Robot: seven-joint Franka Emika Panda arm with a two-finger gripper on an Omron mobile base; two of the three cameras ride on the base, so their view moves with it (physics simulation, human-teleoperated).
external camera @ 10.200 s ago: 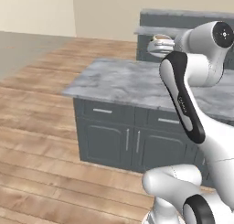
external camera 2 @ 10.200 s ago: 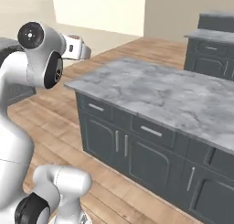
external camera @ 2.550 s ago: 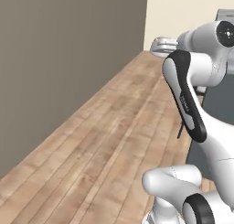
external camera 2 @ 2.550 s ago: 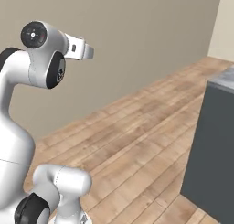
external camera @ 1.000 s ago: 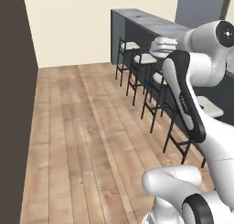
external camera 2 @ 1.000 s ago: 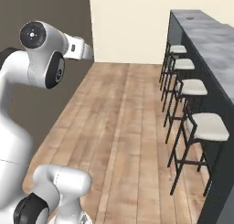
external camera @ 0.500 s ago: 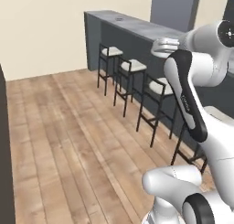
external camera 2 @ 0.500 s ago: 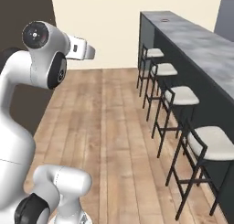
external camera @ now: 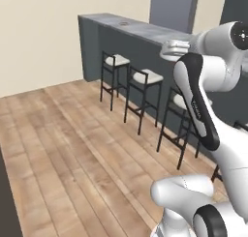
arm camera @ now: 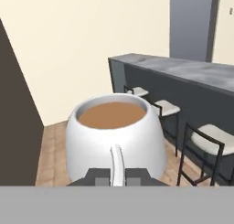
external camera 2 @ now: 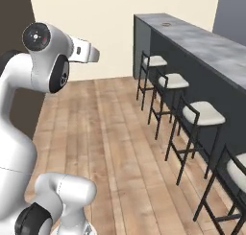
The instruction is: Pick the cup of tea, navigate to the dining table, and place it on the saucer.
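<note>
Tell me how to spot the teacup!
Find the long grey dining table with white-seated stools along it. The cup of tea isn't there yet: it's a round white cup of brown tea, pinched by its handle in the robot's tool.

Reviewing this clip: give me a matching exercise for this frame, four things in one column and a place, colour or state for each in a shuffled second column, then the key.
Things:
1. cup of tea
2. dining table
3. bar stools
4. pincer

Descriptions:
A. lined up on the wooden floor along the dark side of the counter
B. shut on a thin white handle
C. white, round, filled with brown liquid, carried above the floor
D. long, light grey marbled top on a dark slate body

Pairs: 1-C, 2-D, 3-A, 4-B
</note>
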